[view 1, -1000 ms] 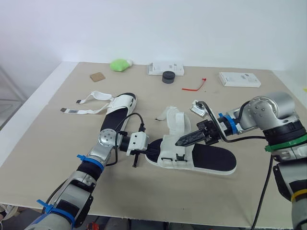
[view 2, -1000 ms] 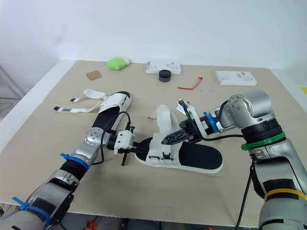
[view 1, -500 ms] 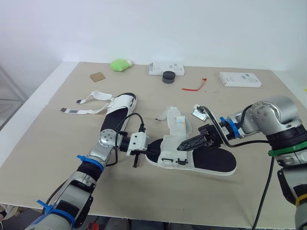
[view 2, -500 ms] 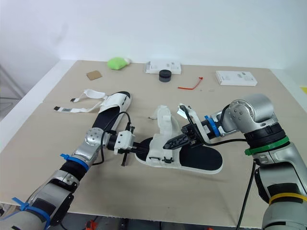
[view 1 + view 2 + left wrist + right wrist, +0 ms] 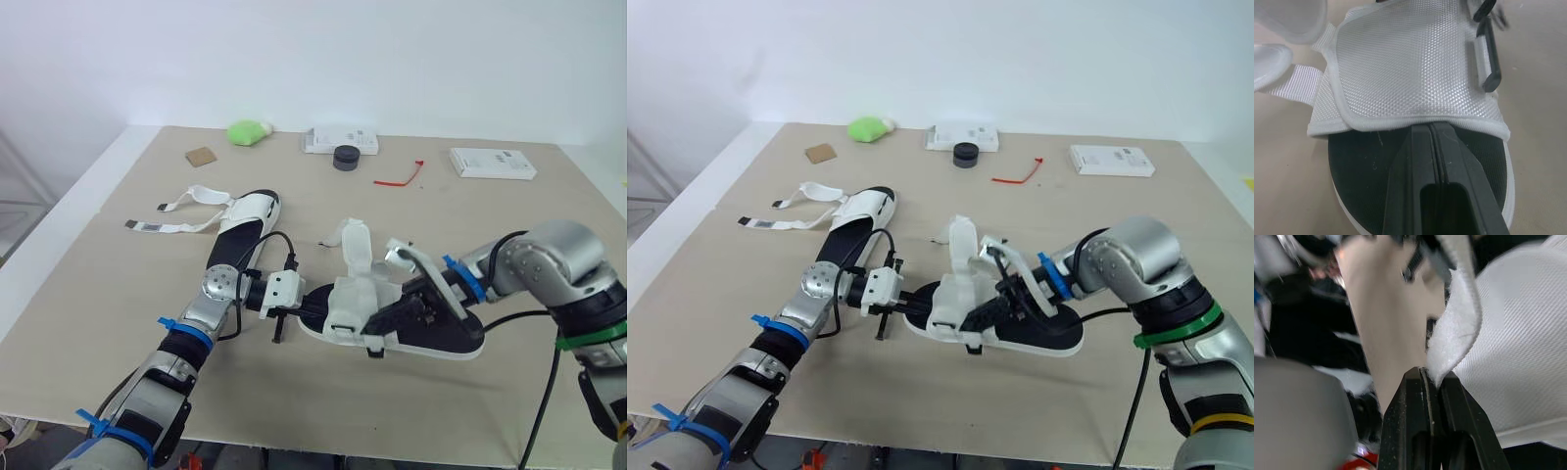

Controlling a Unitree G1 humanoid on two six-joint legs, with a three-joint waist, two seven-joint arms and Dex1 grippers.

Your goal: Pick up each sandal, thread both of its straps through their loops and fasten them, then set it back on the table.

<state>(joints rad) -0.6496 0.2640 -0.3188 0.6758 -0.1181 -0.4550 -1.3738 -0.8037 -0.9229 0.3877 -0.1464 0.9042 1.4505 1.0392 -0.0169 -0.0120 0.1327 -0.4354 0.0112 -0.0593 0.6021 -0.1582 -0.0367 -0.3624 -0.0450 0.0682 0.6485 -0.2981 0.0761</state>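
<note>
The right pincer (image 5: 1431, 377) is clamped on the very tip of a white strap (image 5: 1462, 328), low over the near side of the sandal (image 5: 353, 299) lying mid-worktop. The left pincer (image 5: 1432, 134), its fingers pressed together, lies on the black footbed at the toe end; whether it pinches the sole or merely pins it down cannot be told. A black plastic loop (image 5: 1488, 61) sits at the edge of the white mesh upper. The right pincer has so little of the strap that the strap may slip free as it is folded back over the upper. A sideways pull could also drag the sandal across the worktop (image 5: 108, 294) if the left hold is light. The strap is already through the loop at the near edge. The second sandal (image 5: 245, 217) lies far left, its straps splayed and unfastened. A green lump (image 5: 248, 131), a black puck (image 5: 344, 158) and boxes (image 5: 492, 162) line the far edge.
</note>
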